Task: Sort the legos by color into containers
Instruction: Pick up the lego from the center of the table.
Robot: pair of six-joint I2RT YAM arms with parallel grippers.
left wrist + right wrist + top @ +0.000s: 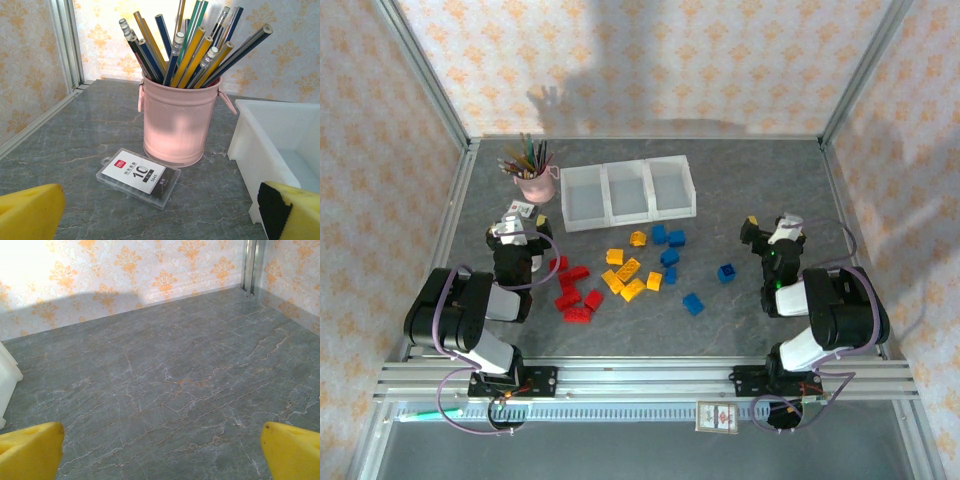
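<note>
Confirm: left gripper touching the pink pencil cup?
Apart. Left wrist view: left gripper open, its yellow fingertips low in frame, with table and a clear case between them and the pink cup.

The pencil cup (180,125) stands ahead of the left gripper (527,217), a case (138,177) before it, the containers (628,192) to the right. The legos (625,275) lie left of the right gripper (771,226).

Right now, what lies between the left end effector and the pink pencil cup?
A small clear labelled case lies flat there, just before the pink cup, in the left wrist view.
</note>
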